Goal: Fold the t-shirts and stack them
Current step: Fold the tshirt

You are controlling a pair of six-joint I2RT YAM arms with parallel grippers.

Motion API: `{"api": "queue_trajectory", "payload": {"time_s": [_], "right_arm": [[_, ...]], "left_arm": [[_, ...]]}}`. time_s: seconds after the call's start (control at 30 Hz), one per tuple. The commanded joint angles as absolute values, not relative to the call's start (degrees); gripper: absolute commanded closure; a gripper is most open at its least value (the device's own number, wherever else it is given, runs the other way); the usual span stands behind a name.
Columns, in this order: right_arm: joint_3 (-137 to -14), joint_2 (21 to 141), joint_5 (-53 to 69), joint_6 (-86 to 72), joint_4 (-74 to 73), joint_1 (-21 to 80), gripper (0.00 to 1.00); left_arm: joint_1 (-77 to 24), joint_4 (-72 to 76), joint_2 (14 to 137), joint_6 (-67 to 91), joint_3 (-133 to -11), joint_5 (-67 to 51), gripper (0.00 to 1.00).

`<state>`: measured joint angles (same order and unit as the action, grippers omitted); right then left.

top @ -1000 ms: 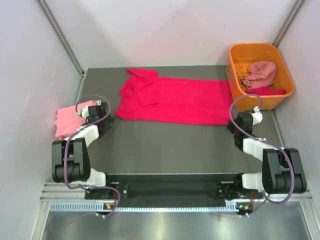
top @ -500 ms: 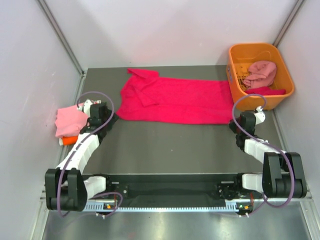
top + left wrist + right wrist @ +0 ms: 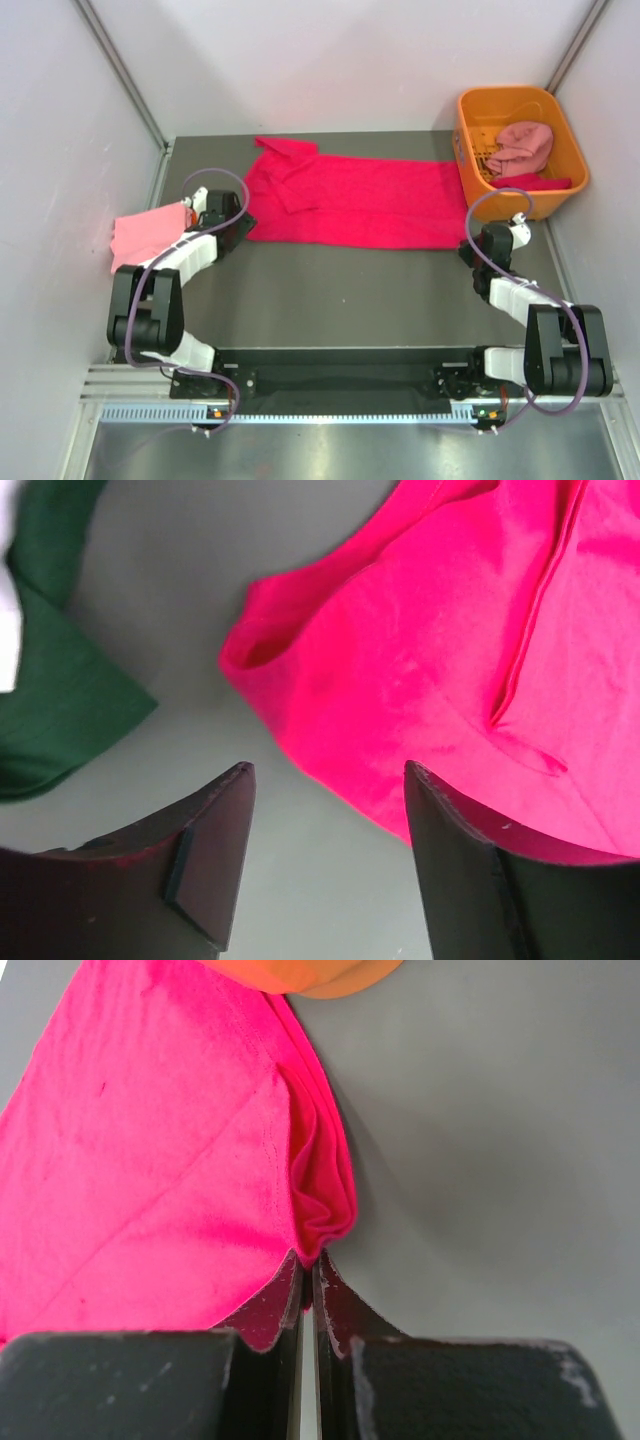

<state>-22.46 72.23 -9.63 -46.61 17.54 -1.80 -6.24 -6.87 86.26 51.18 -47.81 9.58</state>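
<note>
Spread wide, the left gripper hangs low over the grey table, its fingers framing the rounded near-left corner of the crimson-pink t-shirt without touching it. The right gripper has its fingers pressed together on the shirt's near-right corner, where the hem bunches into a small upright fold at the tips. That shirt lies spread across the far half of the table, its left end just beside the left gripper and its right end reaching the orange basket; one sleeve is folded in over the chest, and a seam ridge runs along the cloth. Bare tabletop stretches from its near hem down to the arm bases, while walls close in on both sides. A dark green t-shirt sits left of the left fingers, parted from the crimson corner by a strip of table. A light pink t-shirt lies at the table's left edge. A dusty pink t-shirt is heaped in the basket.
</note>
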Motion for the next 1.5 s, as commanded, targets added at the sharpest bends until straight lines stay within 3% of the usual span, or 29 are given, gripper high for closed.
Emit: {"api": "queue_trajectory", "payload": {"time_s": [0.0, 0.1, 0.7, 0.93, 1.03, 1.1, 1.13, 1.47], "right_arm": [[-22.59, 72.42, -10.02, -45.79, 19.51, -2.46, 1.00], [-22.67, 72.60, -10.02, -45.88, 19.69, -2.55, 1.00], [-22.76, 73.21, -9.76, -45.53, 20.13, -2.55, 1.00], [-22.59, 72.95, -9.76, -45.44, 20.21, -2.55, 1.00], [-22.59, 72.95, -9.76, -45.26, 20.30, -2.55, 1.00], [-22.50, 72.95, -9.76, -45.18, 20.39, -2.55, 1.00], [-22.41, 72.69, -9.76, -45.18, 20.48, -2.55, 1.00], [-22.33, 72.69, -9.58, -45.00, 20.39, -2.55, 1.00]], "left_arm": [[-6.50, -3.61, 87.80, 52.73, -50.36, 12.91, 0.34], [-6.50, -0.97, 88.15, 53.52, -48.70, 15.11, 0.43], [-6.33, 2.72, 94.30, 54.40, -47.20, 18.37, 0.41], [-5.01, 5.62, 98.96, 55.11, -47.55, 17.40, 0.52], [-4.66, 5.54, 99.23, 55.46, -47.55, 17.40, 0.60], [-4.75, 5.62, 98.79, 55.55, -47.46, 17.84, 0.73], [-4.75, 5.45, 98.35, 55.55, -47.20, 18.10, 0.74], [-4.83, 4.31, 92.90, 55.28, -42.81, 17.32, 0.71]]}}
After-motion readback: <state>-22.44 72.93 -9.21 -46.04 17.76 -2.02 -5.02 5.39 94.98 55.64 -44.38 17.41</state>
